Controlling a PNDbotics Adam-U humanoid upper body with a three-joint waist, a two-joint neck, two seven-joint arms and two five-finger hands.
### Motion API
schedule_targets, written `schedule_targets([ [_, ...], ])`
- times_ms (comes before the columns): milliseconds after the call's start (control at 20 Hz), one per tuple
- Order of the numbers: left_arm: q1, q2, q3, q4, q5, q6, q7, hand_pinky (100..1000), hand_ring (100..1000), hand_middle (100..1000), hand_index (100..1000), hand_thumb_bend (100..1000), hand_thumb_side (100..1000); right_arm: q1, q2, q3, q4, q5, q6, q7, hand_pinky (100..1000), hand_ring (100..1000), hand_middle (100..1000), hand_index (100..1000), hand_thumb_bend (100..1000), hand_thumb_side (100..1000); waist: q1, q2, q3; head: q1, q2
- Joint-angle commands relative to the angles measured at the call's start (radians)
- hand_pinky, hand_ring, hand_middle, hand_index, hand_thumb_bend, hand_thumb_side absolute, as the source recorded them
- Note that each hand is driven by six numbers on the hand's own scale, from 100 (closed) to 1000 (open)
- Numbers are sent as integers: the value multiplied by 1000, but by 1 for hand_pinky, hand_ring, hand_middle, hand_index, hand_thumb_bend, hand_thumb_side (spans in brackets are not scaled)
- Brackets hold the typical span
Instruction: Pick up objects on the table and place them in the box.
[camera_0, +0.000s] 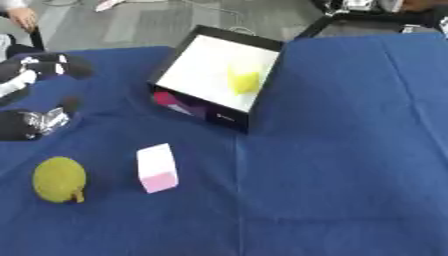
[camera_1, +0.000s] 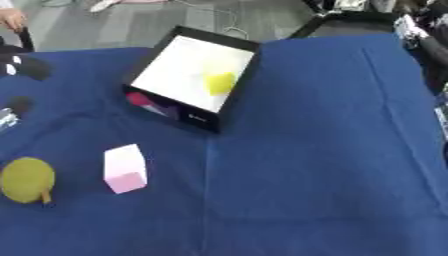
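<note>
Left eye view shows the robot's left hand (camera_0: 39, 75) at the far left edge, over the blue table (camera_0: 350, 150), black and silver, blurred; I cannot tell whether its fingers are spread or curled, and nothing seems to be held. Below it, near the lower left, a yellow-green round fruit (camera_0: 59, 179) with a short stem lies on the cloth. Just beside it to the right, apart from it, stands a small white and pink block (camera_0: 157, 168). Further right and farther back sits the black box (camera_0: 262, 45) with a white inside, lying flat with its opening facing up; a yellow object (camera_0: 244, 81) already lies in it. The right hand appears only as a dark arm part at the right edge of the right eye view, so its fingers cannot be judged.

Two things seem left to move. The fruit is round and may roll away on the cloth if the fingers touch it off-centre. The block stands close to it, so a reach for one could knock the other. The box rests flat on its base, but a push could shift it. Nothing else lies between the pieces and the box.
</note>
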Motion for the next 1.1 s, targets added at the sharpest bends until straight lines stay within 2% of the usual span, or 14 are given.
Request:
schedule_targets([
  [50, -20, -20, -10, 3, 15, 13, -67, 908, 817, 854, 899, 100, 814, -8, -29, -5, -4, 7, -1, 5, 1000, 1000, 1000, 902, 100, 470, 8, -31, 4, -20, -2],
  [250, -23, -65, -17, 25, -7, 26, -116, 926, 812, 837, 911, 100, 804, 0, -26, -5, 2, 10, -1, 8, 1000, 1000, 1000, 902, 100, 470, 6, -36, 7, -49, -2],
  [350, -25, -85, -28, 31, -26, 17, -139, 931, 814, 838, 910, 100, 850, 1, -26, -5, 3, 10, -2, 9, 1000, 1000, 1000, 902, 100, 470, 5, -34, 7, -57, -2],
  [400, -26, -95, -31, 35, -34, 14, -150, 934, 815, 839, 910, 100, 941, 0, -26, -6, 4, 10, -3, 9, 1000, 1000, 1000, 902, 100, 470, 4, -33, 7, -59, -2],
  [450, -27, -107, -33, 39, -44, 12, -157, 935, 816, 840, 911, 100, 995, 0, -26, -6, 4, 10, -3, 9, 1000, 1000, 1000, 902, 100, 470, 2, -31, 6, -59, -2],
  [700, -30, -142, -39, 46, -93, 12, -150, 949, 824, 850, 907, 100, 999, -3, -27, -7, 5, 9, -7, 8, 1000, 1000, 1000, 901, 100, 470, -3, -23, 4, -49, -2],
  [800, -29, -147, -40, 40, -88, 10, -143, 982, 842, 868, 922, 100, 906, -4, -28, -7, 6, 9, -8, 8, 1000, 1000, 1000, 901, 100, 470, -5, -23, 5, -41, -2],
  [850, -26, -148, -40, 34, -73, 4, -144, 986, 844, 870, 924, 100, 902, -4, -28, -7, 7, 9, -8, 9, 1000, 1000, 1000, 902, 100, 470, -5, -23, 5, -37, -2],
  [900, -24, -147, -41, 30, -56, -1, -151, 996, 850, 876, 931, 100, 861, -4, -28, -7, 7, 9, -9, 9, 1000, 1000, 1000, 902, 100, 470, -5, -23, 6, -32, -2],
  [1100, -22, -146, -33, 24, -16, 21, -169, 982, 830, 853, 921, 100, 727, -4, -30, -8, 11, 11, -11, 10, 1000, 1000, 1000, 901, 100, 470, -4, -24, 8, -23, -2],
])
